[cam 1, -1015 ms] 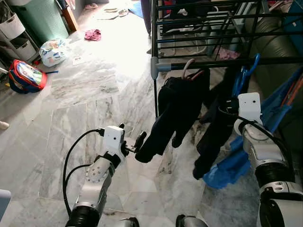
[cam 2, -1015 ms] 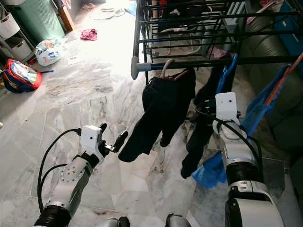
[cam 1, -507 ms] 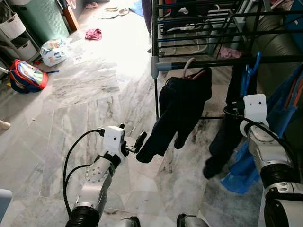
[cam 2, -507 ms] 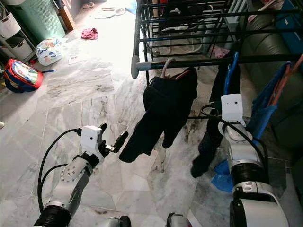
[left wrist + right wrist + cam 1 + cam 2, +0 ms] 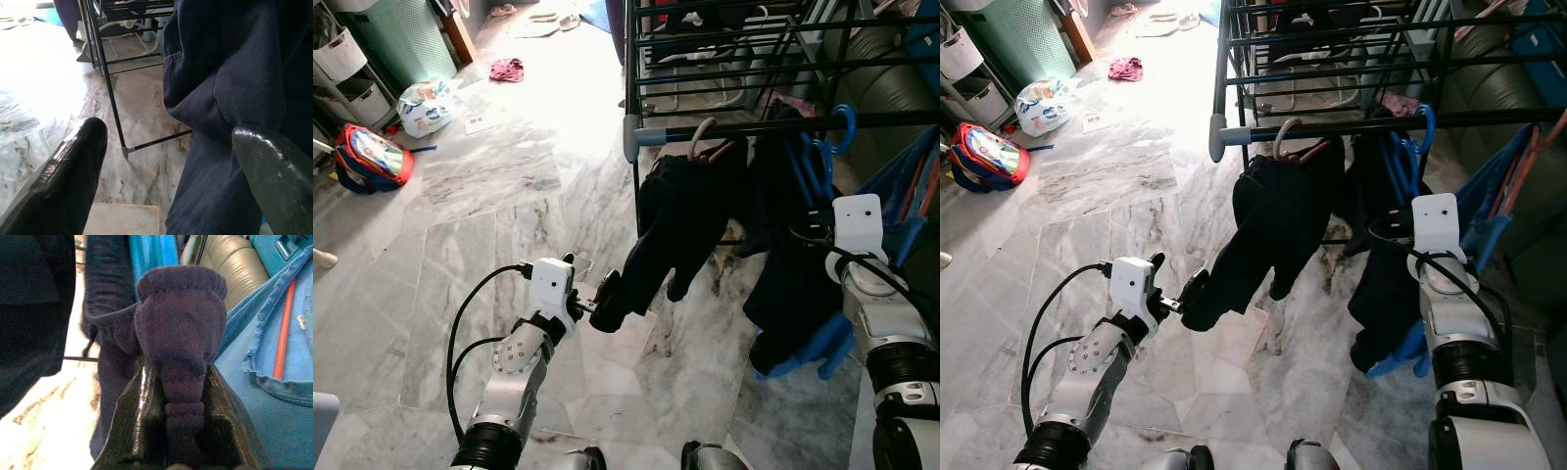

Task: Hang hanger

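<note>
Floor: grey marble tiles (image 5: 499, 186), bags and clutter far left.
Rack: black drying rack (image 5: 734, 127) far right.
Blue hanger: blue hanger (image 5: 832, 127) hooked on the rack's front bar, dark garment (image 5: 793, 284) hanging off it.
Right gripper: right gripper (image 5: 171, 401) pinched tight on that garment's ribbed cuff.
Left gripper: left gripper (image 5: 597, 299) low, fingers spread, touching another hanging dark garment (image 5: 680, 215).

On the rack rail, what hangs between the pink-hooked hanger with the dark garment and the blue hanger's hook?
In the left eye view, the rail runs bare between the pink hook and the blue hanger; below it, only dark garment folds meet.
</note>
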Motion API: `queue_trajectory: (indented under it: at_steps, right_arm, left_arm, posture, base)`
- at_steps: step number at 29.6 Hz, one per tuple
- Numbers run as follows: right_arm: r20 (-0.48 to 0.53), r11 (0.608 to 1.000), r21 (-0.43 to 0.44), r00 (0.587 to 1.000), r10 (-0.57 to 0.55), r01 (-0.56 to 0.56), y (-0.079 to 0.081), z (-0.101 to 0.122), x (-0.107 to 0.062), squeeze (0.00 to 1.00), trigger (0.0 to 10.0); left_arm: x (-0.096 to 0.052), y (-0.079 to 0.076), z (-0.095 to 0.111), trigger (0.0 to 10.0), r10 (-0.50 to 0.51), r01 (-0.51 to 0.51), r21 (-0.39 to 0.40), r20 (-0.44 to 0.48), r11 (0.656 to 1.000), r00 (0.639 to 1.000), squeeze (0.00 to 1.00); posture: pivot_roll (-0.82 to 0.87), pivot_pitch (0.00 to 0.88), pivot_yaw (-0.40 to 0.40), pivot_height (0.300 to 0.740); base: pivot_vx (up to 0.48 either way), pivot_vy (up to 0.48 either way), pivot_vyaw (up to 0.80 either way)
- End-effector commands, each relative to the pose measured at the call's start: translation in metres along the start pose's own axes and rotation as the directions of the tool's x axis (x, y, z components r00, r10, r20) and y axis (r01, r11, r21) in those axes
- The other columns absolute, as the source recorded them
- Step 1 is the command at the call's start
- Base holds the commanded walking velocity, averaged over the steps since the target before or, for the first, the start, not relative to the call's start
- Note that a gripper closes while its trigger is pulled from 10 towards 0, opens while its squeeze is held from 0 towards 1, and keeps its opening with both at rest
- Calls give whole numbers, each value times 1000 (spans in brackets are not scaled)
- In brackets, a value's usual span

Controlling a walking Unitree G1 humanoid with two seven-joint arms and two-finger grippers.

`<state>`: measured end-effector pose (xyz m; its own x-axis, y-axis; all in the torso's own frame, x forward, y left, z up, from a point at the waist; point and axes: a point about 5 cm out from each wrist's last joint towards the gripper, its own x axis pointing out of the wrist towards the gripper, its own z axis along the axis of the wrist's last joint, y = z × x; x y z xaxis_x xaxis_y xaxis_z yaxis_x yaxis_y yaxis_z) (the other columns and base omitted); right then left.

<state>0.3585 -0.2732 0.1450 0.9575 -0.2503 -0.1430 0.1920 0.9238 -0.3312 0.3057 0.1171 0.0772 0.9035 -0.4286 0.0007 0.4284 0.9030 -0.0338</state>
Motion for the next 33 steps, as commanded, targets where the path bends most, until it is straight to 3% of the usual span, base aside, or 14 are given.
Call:
queue_trajectory:
  at_steps: [1, 14, 25, 26, 27, 28, 29, 30, 33]
  right_arm:
    - [8, 1000, -13, 1000, -14, 14, -4, 2, 0, 0, 0]
    - [16, 998, -55, 1000, 12, -11, -3, 7, 3, 0, 0]
    - [56, 984, -41, 983, 173, -170, 26, 9, -2, 0, 196]
    - [61, 982, -41, 981, 184, -182, 28, 9, -3, 0, 2824]
    - [64, 982, -41, 980, 188, -185, 28, 9, -4, 0, 3098]
    - [76, 980, -47, 978, 197, -194, 29, 11, -5, 0, 4118]
    - [94, 979, -57, 976, 199, -194, 30, 12, -6, 0, 8980]
    - [118, 982, -60, 976, 185, -179, 29, 15, -7, 0, 10000]
    - [189, 989, -35, 971, 145, -141, 26, 24, -10, 0, 10000]
  left_arm:
    - [-4, 2, -7, 10000, 3, -3, 3, -38, 1000, 999, 0]
    - [-3, 0, -8, 10000, 12, -12, 0, -40, 1000, 999, 0]
    - [-3, 1, -9, 10000, 23, -23, 4, -46, 1000, 999, 0]
    - [-3, 1, -9, 10000, 24, -24, 5, -47, 1000, 999, 0]
    - [-3, 1, -9, 10000, 25, -24, 6, -47, 1000, 999, 0]
    - [-3, 1, -9, 10000, 25, -24, 6, -47, 1000, 999, 0]
    - [-3, 1, -9, 10000, 25, -24, 6, -47, 1000, 999, 0]
    - [-2, 1, -9, 10000, 24, -24, 7, -47, 1000, 999, 0]
    - [-2, 1, -8, 10000, 26, -26, 7, -44, 1000, 999, 0]
  posture:
    - [-72, 214, 108, 740]
    - [-74, 212, 100, 740]
    - [-71, 211, 97, 740]
    - [-71, 211, 98, 740]
    - [-71, 212, 98, 740]
    - [-71, 211, 98, 740]
    - [-72, 211, 99, 740]
    - [-71, 210, 99, 740]
    - [-72, 208, 98, 740]
  base:
    - [0, 0, 0]
    - [0, 0, 0]
    - [0, 0, 0]
    - [0, 0, 0]
    - [0, 0, 0]
    - [0, 0, 0]
    - [0, 0, 0]
    - [0, 0, 0]
    - [0, 0, 0]
